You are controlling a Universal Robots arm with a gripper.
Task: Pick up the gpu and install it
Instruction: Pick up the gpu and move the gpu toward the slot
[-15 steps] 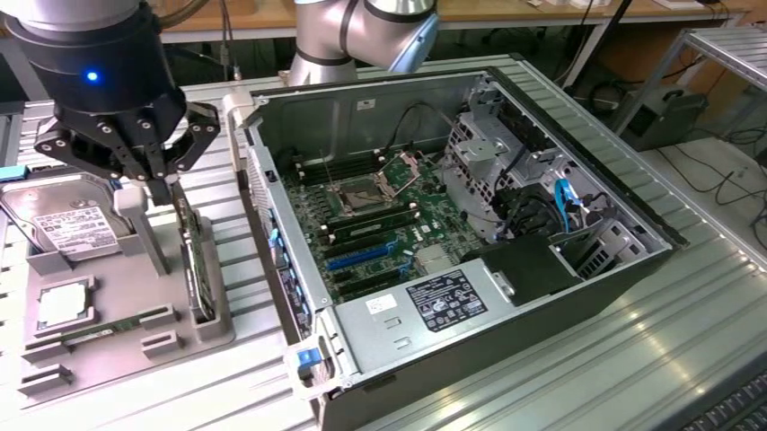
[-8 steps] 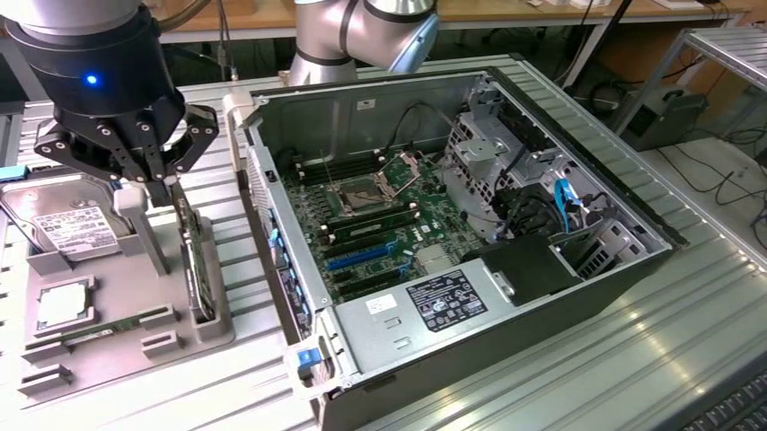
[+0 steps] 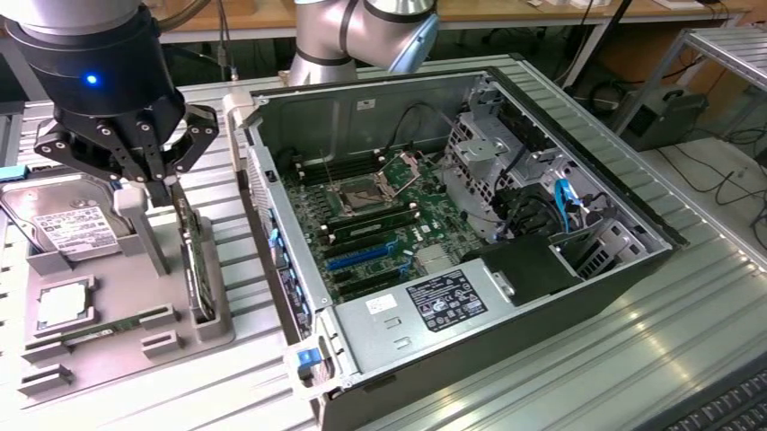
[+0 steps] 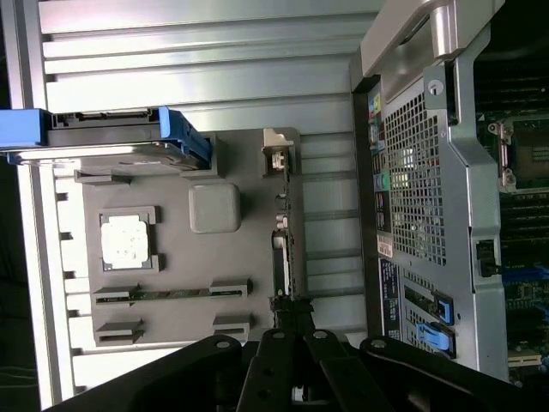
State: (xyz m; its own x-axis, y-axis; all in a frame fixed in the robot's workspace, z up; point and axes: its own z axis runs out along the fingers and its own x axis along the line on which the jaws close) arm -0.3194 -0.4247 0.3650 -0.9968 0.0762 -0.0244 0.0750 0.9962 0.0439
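The gpu (image 3: 198, 269) is a thin green card standing on edge in a slot of the grey holder tray (image 3: 114, 269), to the exterior view's left of the open computer case (image 3: 396, 332). My gripper (image 3: 168, 193) hangs straight over the card's far end, its fingers shut on the top edge. In the wrist view the gpu (image 4: 283, 232) runs as a narrow strip across the tray (image 4: 171, 257), and the gripper (image 4: 289, 319) pinches its near end. The card still sits in its slot. The motherboard (image 3: 372, 224) lies bare inside the case, with blue slots (image 3: 359, 256).
On the tray lie a silver hard drive (image 3: 72, 224), a processor chip (image 3: 63, 305) and a green memory stick (image 3: 102, 328). The case's rear wall (image 4: 412, 197) stands close beside the tray. The ribbed metal table (image 3: 623, 359) runs on past the case.
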